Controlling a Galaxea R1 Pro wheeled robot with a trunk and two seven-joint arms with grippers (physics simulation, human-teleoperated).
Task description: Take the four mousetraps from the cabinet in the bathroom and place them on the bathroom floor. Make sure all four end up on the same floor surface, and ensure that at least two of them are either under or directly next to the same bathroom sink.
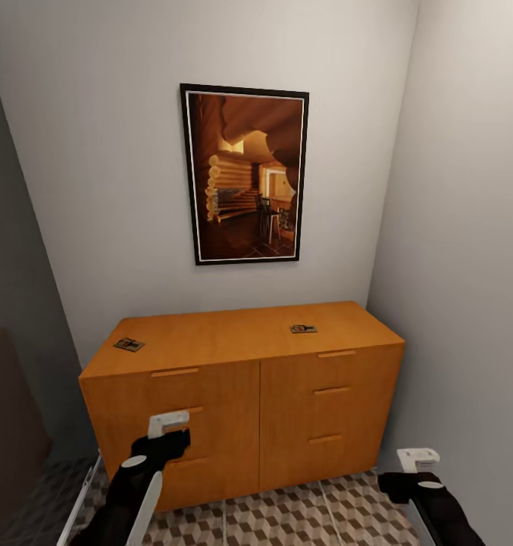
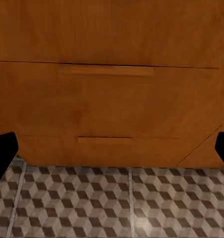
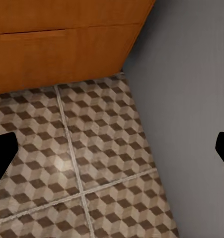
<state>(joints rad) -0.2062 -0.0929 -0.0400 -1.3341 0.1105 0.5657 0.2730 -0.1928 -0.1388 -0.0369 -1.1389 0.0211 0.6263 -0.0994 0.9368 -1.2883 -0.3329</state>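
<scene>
The orange-brown cabinet stands against the back wall, drawers shut. On its top lie two mousetraps, one near the left end and one right of the middle. My left gripper hangs open in front of the left drawers, fingers wide apart and empty. Low at the right, my right gripper is open over the bathroom floor, beside the cabinet's right corner. The floor's cube-pattern tiles run along the cabinet's base. The sink is out of view.
A framed picture hangs above the cabinet. A grey wall closes the right side right next to the cabinet. A dark wall or panel bounds the left. The alcove is narrow.
</scene>
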